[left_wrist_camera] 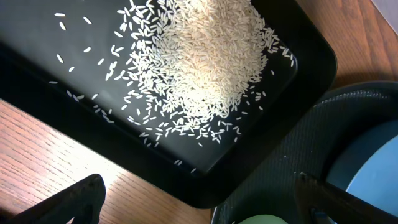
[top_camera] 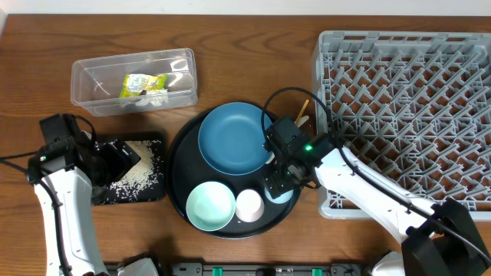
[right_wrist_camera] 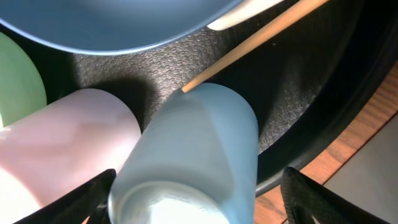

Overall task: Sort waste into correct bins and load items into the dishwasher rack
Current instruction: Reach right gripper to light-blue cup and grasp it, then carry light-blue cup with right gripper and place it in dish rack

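Note:
White rice lies heaped in the shallow black tray, which also shows in the overhead view. My left gripper is open and empty over that tray's edge. The yellow-green wrapper lies in the clear tub. My right gripper is open, its fingers on either side of the pale blue cup, with a gap on the right. The pink cup touches it. The blue bowl, mint bowl, chopstick and white utensil are on the round tray. The grey rack stands on the right.
The large round black tray sits between the shallow tray and the rack. The chopstick leans from the round tray toward the rack's left wall. A black cable loops over the round tray near the right arm.

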You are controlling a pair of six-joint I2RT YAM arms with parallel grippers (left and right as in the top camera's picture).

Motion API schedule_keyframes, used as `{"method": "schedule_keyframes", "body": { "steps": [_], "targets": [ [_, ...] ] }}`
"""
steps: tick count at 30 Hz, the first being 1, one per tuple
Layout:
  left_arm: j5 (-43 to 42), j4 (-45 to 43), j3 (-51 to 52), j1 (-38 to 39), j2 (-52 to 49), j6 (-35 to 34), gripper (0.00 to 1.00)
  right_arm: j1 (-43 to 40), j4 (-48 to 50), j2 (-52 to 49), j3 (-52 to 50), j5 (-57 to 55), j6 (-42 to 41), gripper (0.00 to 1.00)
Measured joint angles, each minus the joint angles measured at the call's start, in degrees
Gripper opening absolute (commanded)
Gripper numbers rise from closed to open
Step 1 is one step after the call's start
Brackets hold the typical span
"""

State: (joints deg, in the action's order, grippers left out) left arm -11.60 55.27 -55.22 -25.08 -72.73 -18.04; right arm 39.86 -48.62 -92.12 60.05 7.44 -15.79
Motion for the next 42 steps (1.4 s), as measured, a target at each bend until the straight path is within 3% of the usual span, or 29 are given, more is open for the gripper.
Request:
{"method": "schedule_keyframes", "body": {
  "steps": [20,29,42],
  "targets": [
    [0.0,0.0,0.0,0.0,0.0,0.0,0.98,0.0,-1.0,0.0,0.4,-0.5,-2.6,0.48],
    [0.0,0.0,0.0,0.0,0.0,0.0,0.98,0.0,-3.7,0.2,2.9,-0.6,-2.7,0.47],
    [0.0,0.0,0.0,0.0,0.0,0.0,0.98,-0.8,-17.0,7.2,18.6,-3.5,-0.2,0.46]
  ]
}}
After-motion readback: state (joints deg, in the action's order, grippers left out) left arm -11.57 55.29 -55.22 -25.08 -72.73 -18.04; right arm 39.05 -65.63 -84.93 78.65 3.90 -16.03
